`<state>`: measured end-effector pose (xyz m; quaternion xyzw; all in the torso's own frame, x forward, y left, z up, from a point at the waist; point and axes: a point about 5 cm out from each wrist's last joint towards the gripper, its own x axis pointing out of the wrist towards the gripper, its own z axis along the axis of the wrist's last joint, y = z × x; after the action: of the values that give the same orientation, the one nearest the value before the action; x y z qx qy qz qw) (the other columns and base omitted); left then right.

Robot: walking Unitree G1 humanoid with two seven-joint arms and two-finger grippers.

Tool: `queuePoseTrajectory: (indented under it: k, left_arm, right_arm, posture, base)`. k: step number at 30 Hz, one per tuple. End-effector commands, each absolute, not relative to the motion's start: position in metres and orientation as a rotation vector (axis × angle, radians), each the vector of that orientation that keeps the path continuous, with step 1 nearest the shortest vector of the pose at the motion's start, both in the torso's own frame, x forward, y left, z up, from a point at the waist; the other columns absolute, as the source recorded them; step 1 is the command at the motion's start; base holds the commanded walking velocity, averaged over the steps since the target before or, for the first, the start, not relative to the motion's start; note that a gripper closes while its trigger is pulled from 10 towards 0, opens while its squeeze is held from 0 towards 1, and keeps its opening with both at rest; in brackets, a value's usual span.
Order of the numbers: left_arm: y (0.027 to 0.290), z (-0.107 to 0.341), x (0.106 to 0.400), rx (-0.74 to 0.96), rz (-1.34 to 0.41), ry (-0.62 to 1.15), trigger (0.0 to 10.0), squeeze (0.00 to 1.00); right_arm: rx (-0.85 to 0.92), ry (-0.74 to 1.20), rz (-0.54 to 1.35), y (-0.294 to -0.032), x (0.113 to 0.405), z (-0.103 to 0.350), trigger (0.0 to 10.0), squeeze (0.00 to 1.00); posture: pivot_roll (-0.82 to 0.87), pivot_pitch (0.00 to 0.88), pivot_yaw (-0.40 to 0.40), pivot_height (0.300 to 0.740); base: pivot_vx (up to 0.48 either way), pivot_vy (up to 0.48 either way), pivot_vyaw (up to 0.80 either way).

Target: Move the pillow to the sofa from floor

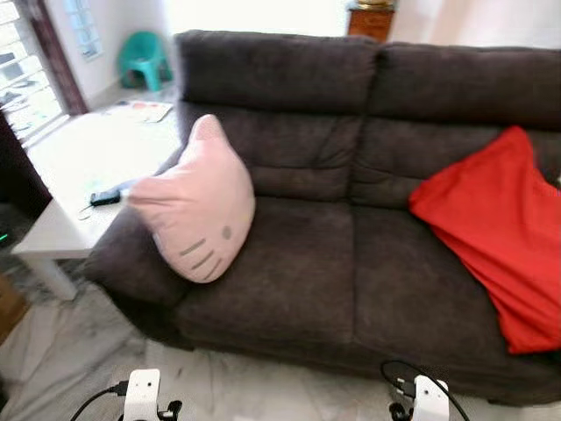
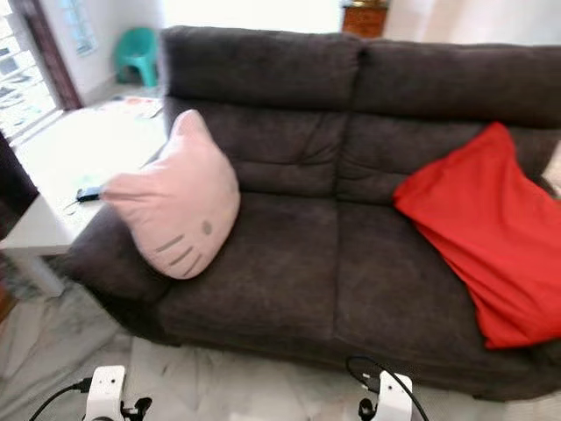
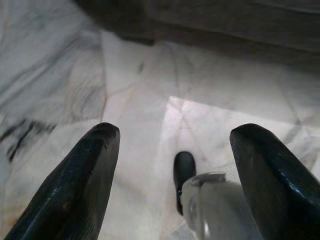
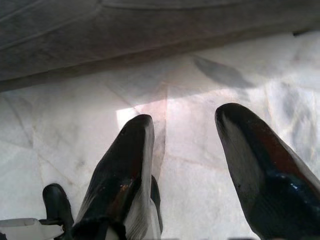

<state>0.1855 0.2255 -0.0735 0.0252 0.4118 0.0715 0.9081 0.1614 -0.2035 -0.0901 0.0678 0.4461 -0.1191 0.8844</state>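
Pillow (image 1: 195,206) already leans on the sofa (image 1: 351,263) seat against its left armrest, up and ahead of our left gripper (image 3: 172,175), the nearer one. Both it and the right gripper (image 4: 185,165) hang spread wide, empty, over floor (image 3: 140,85).

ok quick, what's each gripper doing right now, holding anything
Left gripper: open, holding nothing, hanging over the white marble floor.
Right gripper: open, holding nothing, over the same floor.
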Motion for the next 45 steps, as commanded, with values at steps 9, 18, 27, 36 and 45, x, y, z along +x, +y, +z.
queuePoseTrajectory:
  k: [9,18,27,36,45]
  left_arm:
    - [0.228,-0.071,0.191,0.056,0.154,0.851,10.0,0.0]
    - [0.234,-0.072,0.187,0.085,0.178,0.875,10.0,0.0]
    - [0.233,-0.072,0.186,0.092,0.175,0.881,10.0,0.0]
    - [0.233,-0.072,0.187,0.097,0.172,0.881,10.0,0.0]
    - [0.233,-0.072,0.187,0.097,0.172,0.881,10.0,0.0]
  right_arm:
    - [0.129,0.954,-0.235,-0.199,0.16,-0.092,10.0,0.0]
    - [0.115,0.947,-0.222,-0.197,0.165,-0.09,10.0,0.0]
    - [0.119,0.939,-0.221,-0.192,0.169,-0.089,10.0,0.0]
    - [0.119,0.939,-0.22,-0.192,0.169,-0.089,10.0,0.0]
    - [0.119,0.939,-0.22,-0.192,0.169,-0.089,10.0,0.0]
  posture:
    - [0.01,0.0,-0.035,0.74]
    - [0.03,0.0,-0.04,0.74]
    - [0.04,0.0,-0.034,0.74]
    - [0.04,0.0,-0.034,0.74]
    - [0.04,0.0,-0.034,0.74]
  base:
    - [0.0,0.0,-0.75]
    - [0.0,0.0,-0.74]
    - [0.0,-0.21,-0.74]
    - [0.0,0.0,-0.73]
    - [0.0,0.0,-0.73]
